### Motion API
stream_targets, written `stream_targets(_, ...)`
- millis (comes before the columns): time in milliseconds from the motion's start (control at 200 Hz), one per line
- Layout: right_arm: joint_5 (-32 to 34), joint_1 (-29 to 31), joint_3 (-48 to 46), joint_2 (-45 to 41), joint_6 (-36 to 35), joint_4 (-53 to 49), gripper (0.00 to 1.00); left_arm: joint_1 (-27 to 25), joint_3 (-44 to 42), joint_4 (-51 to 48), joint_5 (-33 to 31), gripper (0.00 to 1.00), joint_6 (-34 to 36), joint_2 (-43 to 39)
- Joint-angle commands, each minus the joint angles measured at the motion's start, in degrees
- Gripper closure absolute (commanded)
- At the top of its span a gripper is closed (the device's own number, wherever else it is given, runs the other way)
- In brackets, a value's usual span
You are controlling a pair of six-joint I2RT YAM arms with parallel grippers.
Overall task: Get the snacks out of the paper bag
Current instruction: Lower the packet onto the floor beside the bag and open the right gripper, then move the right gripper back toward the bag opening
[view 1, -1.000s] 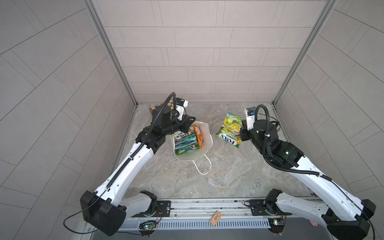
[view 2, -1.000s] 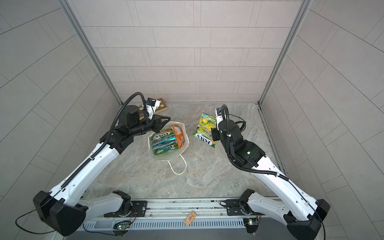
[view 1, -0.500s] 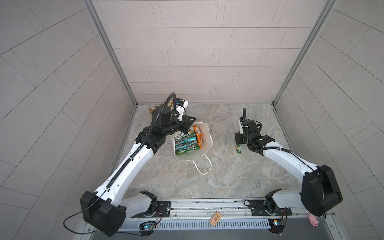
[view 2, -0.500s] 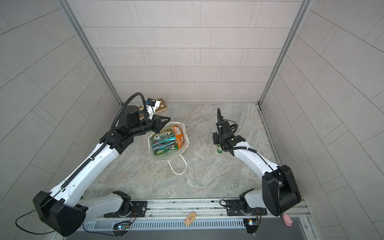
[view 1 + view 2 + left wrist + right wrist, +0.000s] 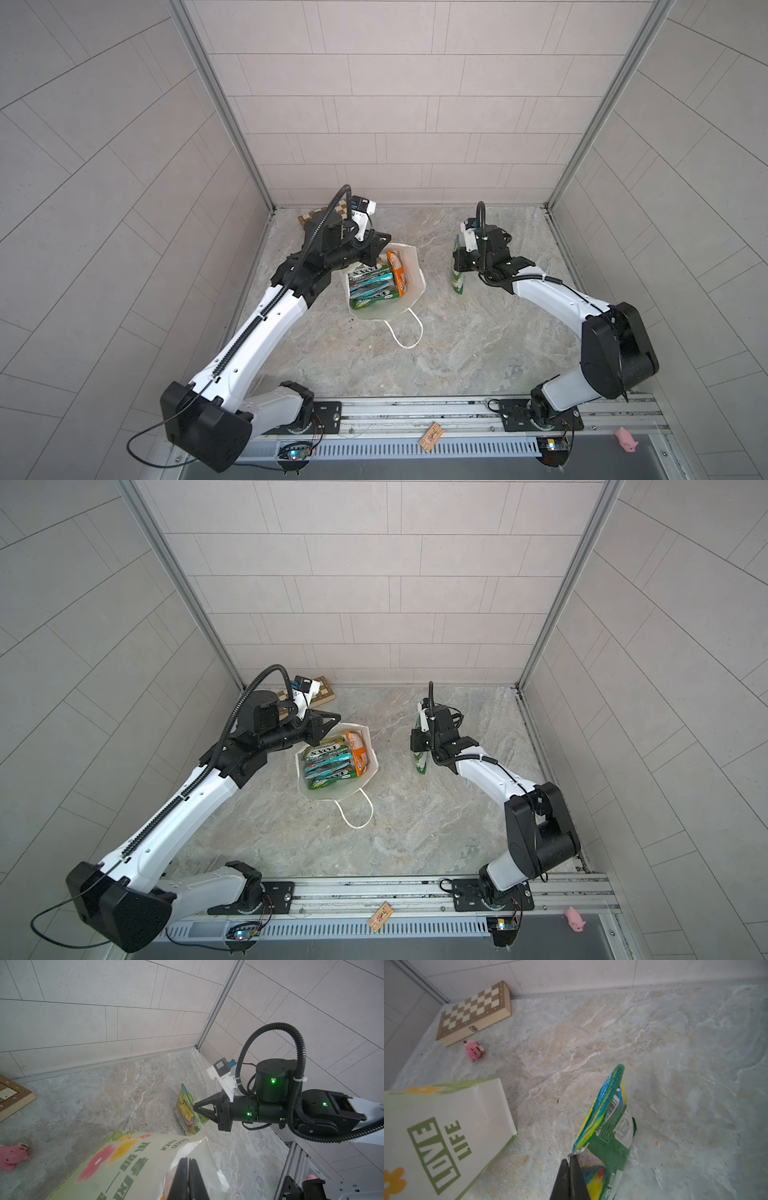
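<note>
The white paper bag (image 5: pixel 411 272) (image 5: pixel 372 766) stands open near the table's middle, with "LOVE LIFE" on its side (image 5: pixel 446 1126). Several snacks (image 5: pixel 372 284) (image 5: pixel 328 764) lie stacked inside it, green and teal ones beside an orange one (image 5: pixel 397 270). My left gripper (image 5: pixel 376 259) (image 5: pixel 321 741) (image 5: pixel 188 1162) is shut on the bag's rim (image 5: pixel 195 1147). Right of the bag, my right gripper (image 5: pixel 458 264) (image 5: pixel 415 746) (image 5: pixel 569 1157) (image 5: pixel 194 1105) is shut on the top edge of a green-yellow snack (image 5: pixel 457 284) (image 5: pixel 420 764) (image 5: pixel 609 1126) (image 5: pixel 187 1114). That snack hangs edge-on, its lower end at the table.
A wooden chessboard box (image 5: pixel 309 214) (image 5: pixel 475 1012) lies in the back left corner, with a pink pig toy (image 5: pixel 474 1050) (image 5: pixel 12 1156) beside it. The bag's cord handle (image 5: pixel 405 334) trails toward the front. Another pink pig (image 5: pixel 627 438) sits by the front rail.
My right arm has come down from high above the table, bringing the green-yellow snack from flat to edge-on at the surface. The left arm and bag have not moved.
</note>
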Motion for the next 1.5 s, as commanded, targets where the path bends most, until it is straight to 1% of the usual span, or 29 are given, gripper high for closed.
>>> stream_targets(0,-6.21,-0.35,2.79,2.69,2.92,5.34,1.00,-0.34,-0.10,1.22,0.44,1.00,0.62,-0.51)
stream_targets(170,-10.41,-3.15,2.56,6.94,6.80,11.52,1.00,-0.39,-0.04,1.15,0.23,1.00,0.79,-0.51)
stream_targets(270,-10.61,-5.59,0.98,8.77,7.93,13.44,1.00,-0.41,-0.02,1.12,0.30,1.00,0.84,-0.46)
stream_targets(365,-9.25,-8.02,-0.67,10.39,7.60,13.85,1.00,-0.42,0.06,1.09,0.38,1.00,0.75,-0.54)
stream_targets(465,-6.15,-10.29,-2.08,11.73,6.31,13.80,1.00,-0.38,0.00,1.13,0.22,1.00,0.77,-0.59)
stream_targets(560,-3.82,-12.06,-1.58,12.99,4.15,11.36,1.00,-0.41,-0.07,1.05,0.19,1.00,0.82,-0.77)
stream_targets(616,-3.07,-12.89,-0.72,13.13,4.18,8.98,1.00,-0.42,-0.03,1.02,0.29,1.00,0.82,-0.64)
stream_targets(676,-1.56,-13.38,-0.33,12.66,3.70,6.78,0.85,-0.42,-0.03,0.98,0.27,1.00,0.93,-0.60)
stream_targets(731,0.46,-13.46,-0.27,11.89,2.92,5.30,0.66,-0.42,-0.03,1.06,0.26,1.00,0.93,-0.60)
stream_targets(771,1.76,-13.41,-0.31,11.01,2.25,4.38,0.56,-0.42,-0.07,1.06,0.44,1.00,0.91,-0.51)
stream_targets(796,2.58,-13.46,-0.57,10.27,1.95,4.05,0.51,-0.42,-0.06,1.00,0.52,1.00,0.93,-0.51)
stream_targets(836,4.29,-13.45,-1.05,8.90,1.47,3.61,0.47,-0.40,-0.09,0.98,0.56,1.00,0.92,-0.45)
stream_targets(896,6.18,-13.48,-2.41,6.28,0.87,3.46,0.43,-0.40,-0.03,1.00,0.40,1.00,0.99,-0.55)
stream_targets(986,6.17,-13.40,-4.53,1.45,-0.29,2.99,0.43,-0.42,-0.10,1.05,0.21,1.00,1.01,-0.48)
stream_targets(1156,1.96,-12.89,-8.23,-8.86,-0.82,0.05,0.42,-0.42,-0.03,1.06,0.17,1.00,0.85,-0.52)
stream_targets(1266,0.39,-11.01,-10.90,-15.90,-0.94,-0.87,0.41,-0.42,0.05,1.48,1.52,1.00,0.49,-0.51)
stream_targets(1391,0.76,-6.07,-10.64,-22.17,-3.16,-5.24,0.40,-0.46,0.02,1.59,1.81,1.00,0.23,-0.53)
stream_targets(1496,3.16,0.41,-8.99,-25.68,-5.46,-8.48,0.40,-0.51,0.08,1.56,1.71,1.00,0.00,-0.60)
